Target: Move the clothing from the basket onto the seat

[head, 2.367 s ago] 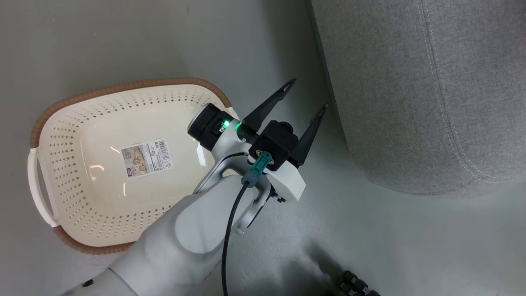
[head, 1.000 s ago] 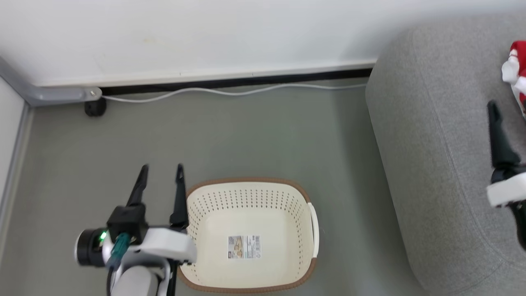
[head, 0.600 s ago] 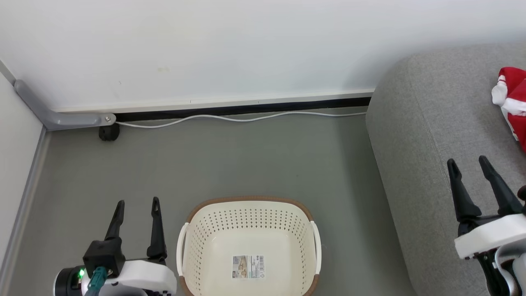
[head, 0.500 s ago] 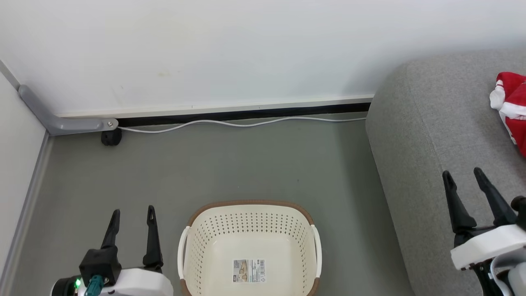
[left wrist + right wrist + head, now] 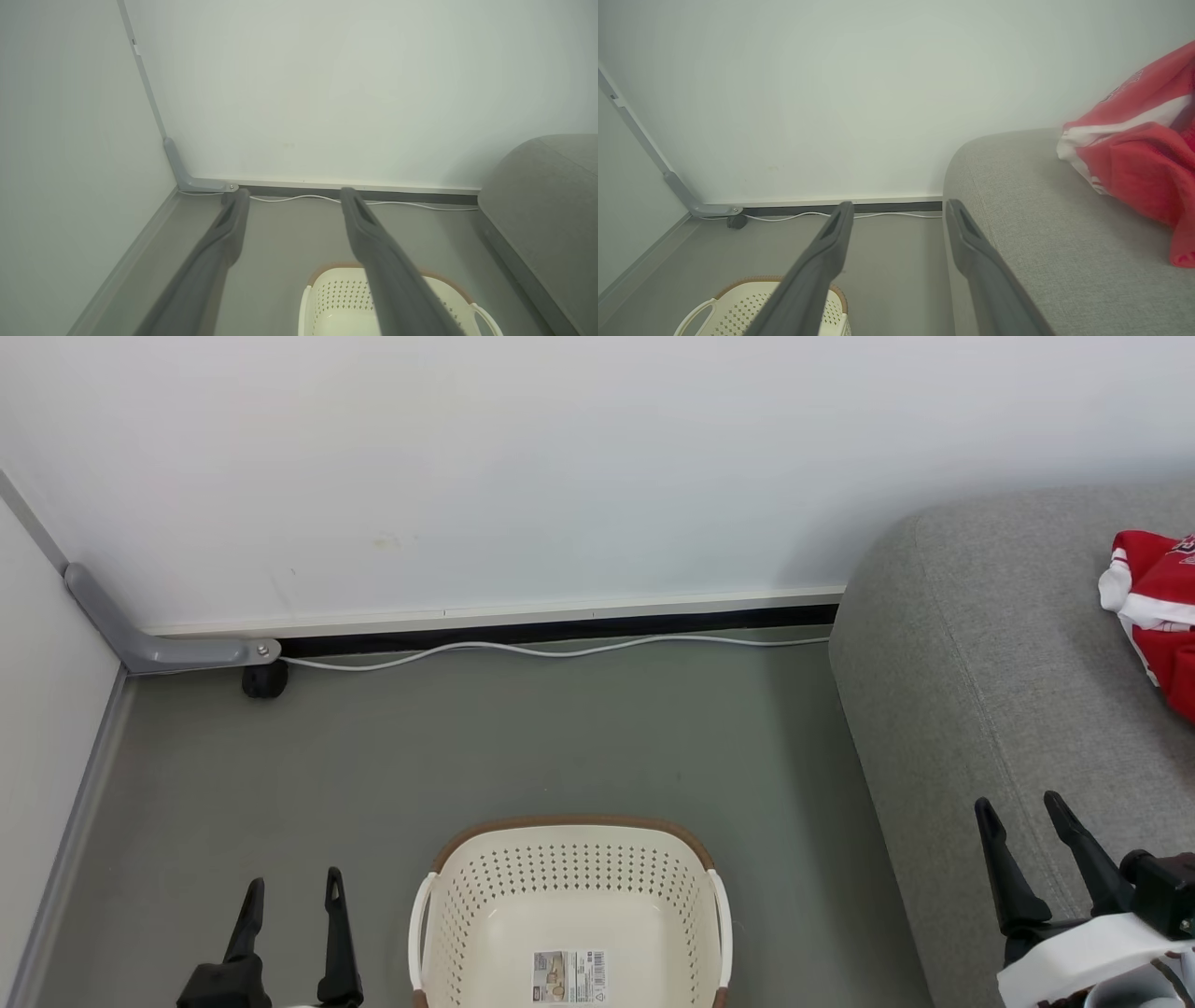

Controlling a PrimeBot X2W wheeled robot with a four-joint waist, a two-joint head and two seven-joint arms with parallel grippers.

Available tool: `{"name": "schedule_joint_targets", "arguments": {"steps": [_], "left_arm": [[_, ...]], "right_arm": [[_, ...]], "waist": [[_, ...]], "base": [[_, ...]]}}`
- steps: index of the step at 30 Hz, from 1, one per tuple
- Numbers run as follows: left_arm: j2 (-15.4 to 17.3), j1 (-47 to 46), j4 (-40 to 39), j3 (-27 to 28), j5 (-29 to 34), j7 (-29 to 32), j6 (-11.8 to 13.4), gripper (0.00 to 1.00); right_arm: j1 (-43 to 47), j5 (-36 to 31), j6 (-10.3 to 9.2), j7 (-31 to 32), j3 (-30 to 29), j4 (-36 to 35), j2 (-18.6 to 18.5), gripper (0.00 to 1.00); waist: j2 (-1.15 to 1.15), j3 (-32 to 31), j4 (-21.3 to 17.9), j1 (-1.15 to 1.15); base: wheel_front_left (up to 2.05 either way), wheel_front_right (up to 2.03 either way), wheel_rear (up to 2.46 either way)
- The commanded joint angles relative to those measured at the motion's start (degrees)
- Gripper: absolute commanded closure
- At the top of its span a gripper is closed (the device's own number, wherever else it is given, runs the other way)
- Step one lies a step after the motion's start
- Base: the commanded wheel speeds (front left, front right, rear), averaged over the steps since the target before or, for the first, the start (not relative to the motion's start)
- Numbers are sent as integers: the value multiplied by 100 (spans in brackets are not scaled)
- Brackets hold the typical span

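Note:
The cream basket (image 5: 569, 896) with its brown rim stands on the floor at the bottom middle, holding just a label on its bottom; its rim (image 5: 317, 280) (image 5: 738, 291) also appears in both wrist views. Red clothing (image 5: 1158, 616) (image 5: 1139, 158) with white trim lies on the grey seat (image 5: 990, 672) (image 5: 1017, 224) (image 5: 546, 186) at the right. My left gripper (image 5: 289, 896) (image 5: 292, 205) hangs open left of the basket, nothing between its fingers. My right gripper (image 5: 1018, 817) (image 5: 899, 212) is open over the seat's near edge, well short of the clothing.
A white wall runs across the back with a dark skirting strip and a white cable (image 5: 560, 649) along the floor. A grey bracket (image 5: 159, 649) and a black foot (image 5: 264, 679) sit in the left corner. Grey floor lies between basket, wall and seat.
The head camera has risen and tilted up, so the basket and both grippers sit lower in the picture and more wall shows. Both grippers stay open and empty.

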Motion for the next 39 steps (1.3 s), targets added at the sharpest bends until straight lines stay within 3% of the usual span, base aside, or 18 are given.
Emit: {"name": "schedule_joint_targets", "arguments": {"steps": [1, 12, 13, 24, 28, 39], "left_arm": [[21, -30, -139, 154, 38, -28, 68, 0], [20, -31, -6, 101, -116, -28, 69, 0], [0, 107, 121, -58, -108, 1, 64, 100], [-40, 57, 375, 10, -596, 149, -41, 100], [-38, 18, 369, 33, -854, 210, -94, 100], [-33, -101, 354, 111, -1568, 389, -241, 100]], "right_arm": [[-34, -75, 17, -34, 48, -114, -76, 0], [-118, -98, 17, -34, 77, -7, -41, 0], [11, -22, 0, 1, -29, 92, 74, 100], [109, 407, 1, 124, -63, 231, 275, 100], [97, 626, 2, 190, -112, 211, 307, 100], [64, 1230, 3, 374, -248, 145, 398, 100]], "waist": [[-1, -8, -4, 0], [-1, -62, -26, 0], [-1, -65, -26, 0], [-1, -87, -14, 13], [-1, -79, -8, 1], [-1, -82, 11, 0]], "base": [[0, 0, 0], [0, 0, 0], [0, 0, 0], [0, 0, 0], [0, 0, 0], [0, 0, 0]]}}
